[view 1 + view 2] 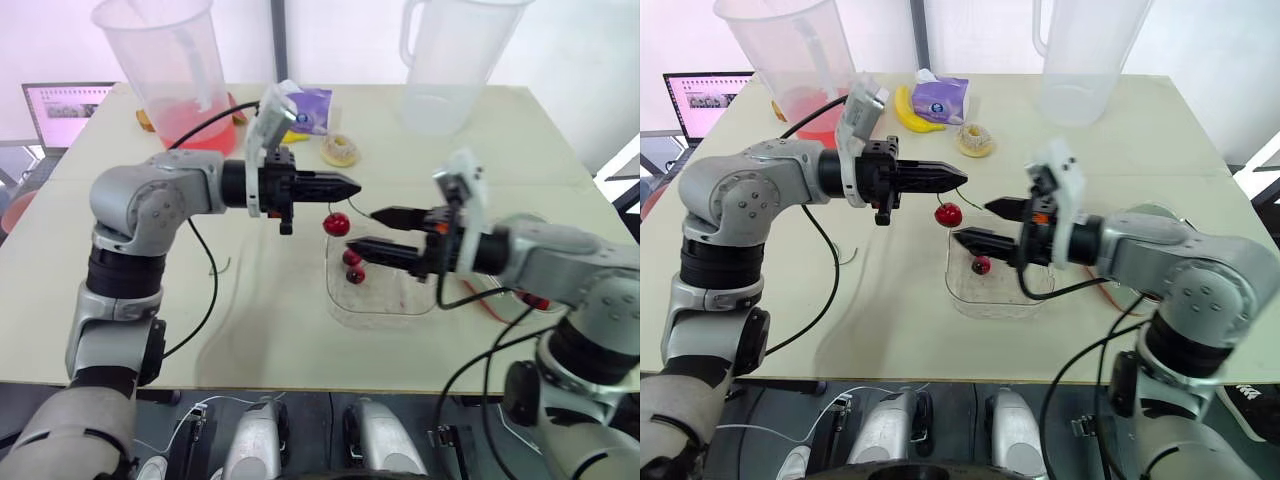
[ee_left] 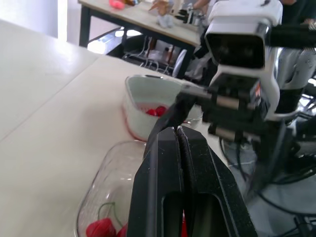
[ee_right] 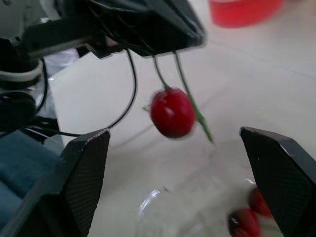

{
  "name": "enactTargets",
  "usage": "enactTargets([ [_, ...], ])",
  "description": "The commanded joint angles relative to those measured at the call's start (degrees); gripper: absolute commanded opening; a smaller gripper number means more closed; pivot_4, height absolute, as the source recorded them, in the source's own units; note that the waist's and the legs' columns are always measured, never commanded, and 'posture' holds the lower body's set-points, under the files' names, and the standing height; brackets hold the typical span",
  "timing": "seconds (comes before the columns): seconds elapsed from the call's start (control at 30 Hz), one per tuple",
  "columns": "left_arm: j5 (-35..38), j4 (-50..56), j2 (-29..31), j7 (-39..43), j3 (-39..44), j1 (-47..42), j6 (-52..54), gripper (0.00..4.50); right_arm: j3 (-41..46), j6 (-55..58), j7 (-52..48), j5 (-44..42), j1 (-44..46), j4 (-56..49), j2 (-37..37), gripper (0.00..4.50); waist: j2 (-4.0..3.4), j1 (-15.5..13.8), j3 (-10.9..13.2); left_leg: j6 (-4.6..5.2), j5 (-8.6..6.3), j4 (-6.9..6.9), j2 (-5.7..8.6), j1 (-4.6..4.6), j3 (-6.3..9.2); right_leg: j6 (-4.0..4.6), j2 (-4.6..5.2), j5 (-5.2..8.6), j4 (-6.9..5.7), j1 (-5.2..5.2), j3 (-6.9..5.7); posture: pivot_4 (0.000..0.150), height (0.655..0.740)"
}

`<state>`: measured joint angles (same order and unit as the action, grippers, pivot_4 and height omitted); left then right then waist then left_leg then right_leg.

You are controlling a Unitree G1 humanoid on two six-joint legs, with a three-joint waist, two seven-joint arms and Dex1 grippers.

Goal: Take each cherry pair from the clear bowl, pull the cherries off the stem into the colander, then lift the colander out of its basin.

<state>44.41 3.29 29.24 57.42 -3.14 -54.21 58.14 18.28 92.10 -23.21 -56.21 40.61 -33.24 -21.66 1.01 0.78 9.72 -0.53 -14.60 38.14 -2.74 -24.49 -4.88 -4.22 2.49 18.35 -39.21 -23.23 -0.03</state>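
Black left jaws are pinched together on a forked green stem (image 3: 191, 98). One glossy red cherry (image 1: 337, 224) hangs from one prong, and the other prong is bare. The right jaws gape wide apart just right of it. Below, the clear bowl (image 1: 385, 305) on the worktop (image 1: 270, 330) holds two cherries (image 1: 352, 258). The colander (image 2: 140, 96) sits farther right, with red fruit inside.

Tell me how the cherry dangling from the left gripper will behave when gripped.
The cherry hangs free on a thin stem pinched by the left gripper, so it will probably swing aside when nudged. Round and glossy, it may slip from the open right gripper.
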Motion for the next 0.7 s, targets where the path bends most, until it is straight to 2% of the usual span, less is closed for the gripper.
enactTargets([
  [0.03,1.29,1.20,0.42,0.82,1.46,-1.43,0.03,0.00,-0.85,0.40,2.41,-1.62,2.24,1.35,1.41,4.44,0.00,-0.13,0.00,0.00,0.00,0.00,0.02,-0.01,-0.01,0.00,0.03,0.00,0.01,0.00,0.00,0.150,0.7400],
  [0.27,1.62,1.40,-0.34,0.22,1.39,-1.61,0.00,0.00,-2.85,0.40,5.02,-1.46,4.58,4.41,3.86,4.44,0.00,0.12,0.00,0.04,-0.02,0.02,-0.01,-0.01,-0.01,0.00,0.00,0.00,-0.01,-0.01,-0.01,0.150,0.7400],
  [0.37,1.67,1.28,-0.46,0.08,1.36,-1.66,-0.11,0.00,-3.30,0.39,5.82,-0.92,4.46,5.02,3.62,3.67,0.00,0.13,0.00,0.04,-0.02,0.01,-0.01,-0.01,-0.02,0.00,0.01,0.00,0.00,-0.01,0.00,0.150,0.7400],
  [0.53,1.90,1.03,-0.52,-0.09,1.52,-1.80,-0.17,0.00,-4.21,0.32,6.57,-0.52,3.67,5.04,2.93,1.16,0.00,0.14,0.00,0.04,-0.03,0.01,-0.01,-0.01,-0.02,0.00,0.01,0.00,0.00,-0.02,0.00,0.150,0.7400],
  [0.57,1.90,0.99,-0.52,-0.10,1.52,-1.82,-0.20,0.00,-4.27,0.29,6.66,-0.54,3.57,5.04,2.92,0.78,0.00,0.14,0.00,0.05,-0.03,0.01,-0.01,-0.01,-0.02,0.00,0.01,0.00,0.00,-0.02,0.00,0.150,0.7400],
  [0.7,1.87,1.05,-0.49,-0.26,1.61,-1.80,-0.24,0.00,-5.01,0.38,6.70,-0.60,2.46,4.27,2.34,0.70,0.00,0.14,0.00,0.06,-0.03,0.01,-0.01,-0.01,-0.02,0.00,0.01,0.00,0.00,-0.02,0.00,0.150,0.7400],
])
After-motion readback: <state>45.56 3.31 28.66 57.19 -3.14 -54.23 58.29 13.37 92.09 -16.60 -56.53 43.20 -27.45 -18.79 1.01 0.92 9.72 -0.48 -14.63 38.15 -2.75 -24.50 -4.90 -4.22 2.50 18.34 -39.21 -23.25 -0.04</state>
